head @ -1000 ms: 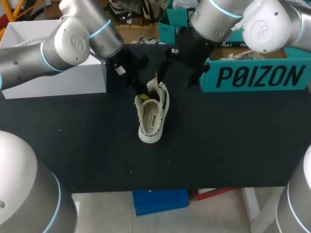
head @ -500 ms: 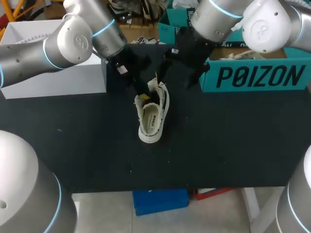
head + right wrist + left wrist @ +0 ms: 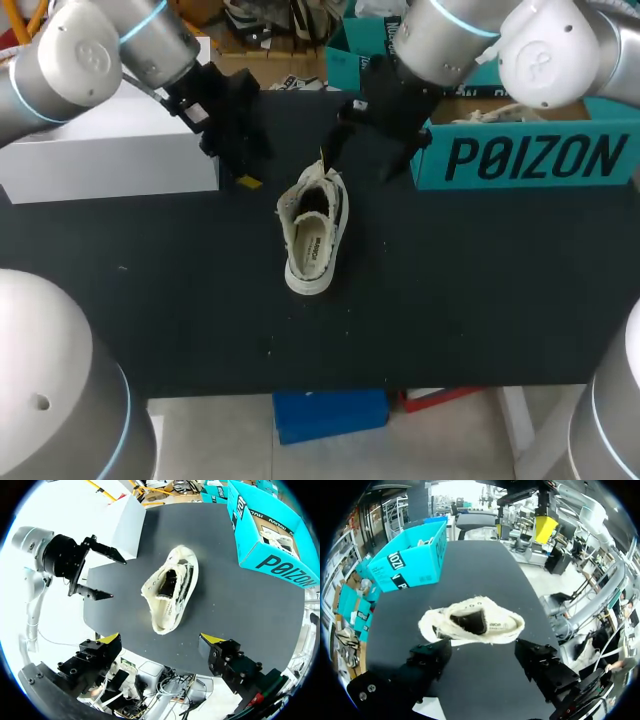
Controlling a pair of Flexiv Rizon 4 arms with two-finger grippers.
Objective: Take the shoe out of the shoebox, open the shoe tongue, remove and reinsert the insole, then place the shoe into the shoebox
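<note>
A cream low sneaker lies on the black table, mouth up, tongue raised at its far end and the insole showing inside. My left gripper hangs open to the sneaker's left, apart from it. In the left wrist view the sneaker lies just ahead of the gripper, untouched by its spread fingers. My right gripper hovers open above the sneaker's far end; in its own view the sneaker lies well ahead of the gripper. The teal shoebox stands at the back right.
A white box sits at the back left, just behind my left gripper. The teal shoebox holds the other cream sneaker. Bare black tabletop runs from the sneaker to the front edge and to both sides.
My left gripper was shut at the sneaker's mouth; it has opened, let go and drawn back to the left and away. The sneaker and right arm have stayed put.
</note>
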